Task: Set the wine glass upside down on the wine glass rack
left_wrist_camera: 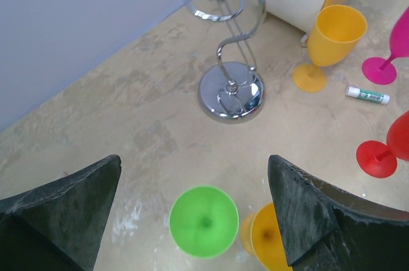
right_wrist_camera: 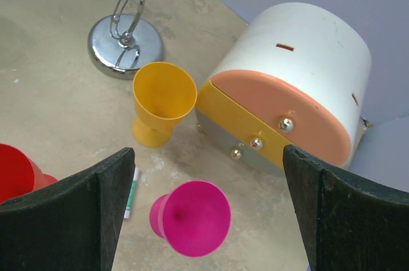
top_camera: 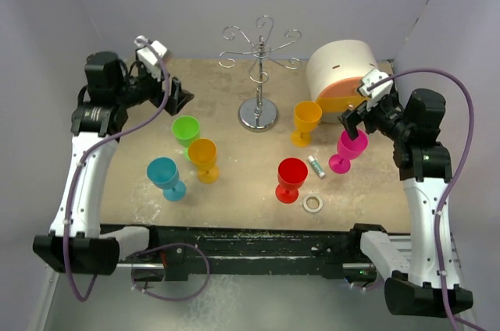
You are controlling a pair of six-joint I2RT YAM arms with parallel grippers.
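Well, both my grippers hang spread and empty. My right gripper (top_camera: 353,122) hovers over the pink wine glass (right_wrist_camera: 190,217), which stands upright, stem vertical, at the lower middle of my wrist view; my left gripper (top_camera: 180,97) sits likewise above the green wine glass (left_wrist_camera: 203,220). The wine glass rack (top_camera: 258,115) stands between them, top centre overhead.
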